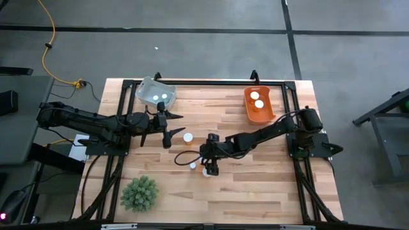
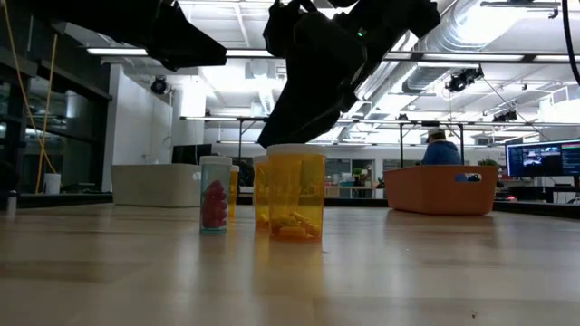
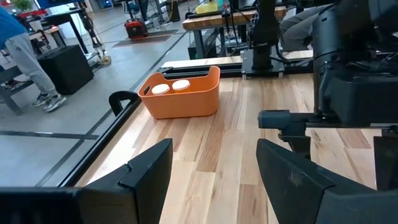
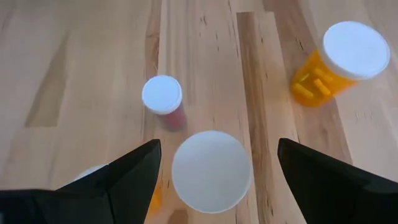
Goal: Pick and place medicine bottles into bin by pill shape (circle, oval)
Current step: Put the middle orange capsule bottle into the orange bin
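Three bottles with white caps stand upright on their bases mid-table: an amber one with yellow pills (image 1: 188, 137) (image 4: 339, 59), a small clear one with red pills (image 1: 192, 165) (image 4: 162, 96) (image 2: 215, 195), and a third (image 1: 206, 172) whose cap (image 4: 211, 171) fills the right wrist view. My right gripper (image 1: 209, 168) (image 4: 219, 149) is open and points down above this third bottle, one finger on each side of the cap, touching nothing. My left gripper (image 1: 174, 124) (image 3: 214, 149) is open and empty, left of the bottles. Part of another cap (image 4: 93, 174) peeks out beside one right finger.
A clear bin (image 1: 155, 92) at the far left holds two capped bottles. An orange bin (image 1: 258, 104) (image 3: 183, 93) at the far right holds two more. A green spiky plant ball (image 1: 140, 193) sits near the front left. A person stands in the room beyond the table (image 3: 25, 56).
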Controlling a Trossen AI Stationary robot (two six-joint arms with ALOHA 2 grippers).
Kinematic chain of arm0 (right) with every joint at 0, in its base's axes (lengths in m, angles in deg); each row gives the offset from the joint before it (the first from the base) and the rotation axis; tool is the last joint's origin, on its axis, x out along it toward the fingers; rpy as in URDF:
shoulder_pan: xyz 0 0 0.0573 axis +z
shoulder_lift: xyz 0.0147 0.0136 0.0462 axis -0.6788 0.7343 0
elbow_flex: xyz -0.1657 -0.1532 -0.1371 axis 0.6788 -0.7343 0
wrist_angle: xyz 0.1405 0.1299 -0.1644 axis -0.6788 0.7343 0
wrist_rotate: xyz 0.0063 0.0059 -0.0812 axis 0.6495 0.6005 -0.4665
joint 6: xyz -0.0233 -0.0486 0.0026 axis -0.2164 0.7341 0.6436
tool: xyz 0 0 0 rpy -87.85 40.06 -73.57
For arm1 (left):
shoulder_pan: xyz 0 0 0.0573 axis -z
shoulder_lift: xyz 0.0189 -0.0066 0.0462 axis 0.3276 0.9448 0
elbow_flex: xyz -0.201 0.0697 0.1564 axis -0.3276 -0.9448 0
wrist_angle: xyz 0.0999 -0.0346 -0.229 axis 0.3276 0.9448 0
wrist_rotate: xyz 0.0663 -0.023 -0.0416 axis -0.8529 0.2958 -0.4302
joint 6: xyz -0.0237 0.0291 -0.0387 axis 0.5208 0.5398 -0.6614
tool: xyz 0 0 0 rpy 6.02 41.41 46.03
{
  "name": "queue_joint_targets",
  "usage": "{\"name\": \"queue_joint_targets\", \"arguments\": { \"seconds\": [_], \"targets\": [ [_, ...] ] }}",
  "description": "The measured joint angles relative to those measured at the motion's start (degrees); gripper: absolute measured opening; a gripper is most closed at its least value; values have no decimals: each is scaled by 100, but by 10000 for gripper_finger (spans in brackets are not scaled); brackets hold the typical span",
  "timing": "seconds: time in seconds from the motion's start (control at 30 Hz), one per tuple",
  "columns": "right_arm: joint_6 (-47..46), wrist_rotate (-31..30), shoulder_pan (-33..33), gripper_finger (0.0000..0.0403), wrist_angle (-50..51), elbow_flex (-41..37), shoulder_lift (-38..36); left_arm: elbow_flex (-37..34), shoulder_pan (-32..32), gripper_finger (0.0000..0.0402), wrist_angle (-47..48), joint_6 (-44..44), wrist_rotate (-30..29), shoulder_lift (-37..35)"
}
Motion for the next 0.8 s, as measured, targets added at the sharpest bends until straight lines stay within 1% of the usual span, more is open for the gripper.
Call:
{"name": "queue_joint_targets", "arguments": {
  "seconds": [0.27, 0.43, 0.8],
  "targets": [
    [-148, 114, 11, 316, 0, 0, -2, 0, 0, 223, -2, 0, -2, 0],
    [-404, 113, 11, 316, -188, 0, 201, 0, 2, 223, -4, -10, -2, 0],
    [-433, 110, -3, 316, -132, 0, 295, -2, 0, 223, -7, -7, -2, 0]
  ]
}}
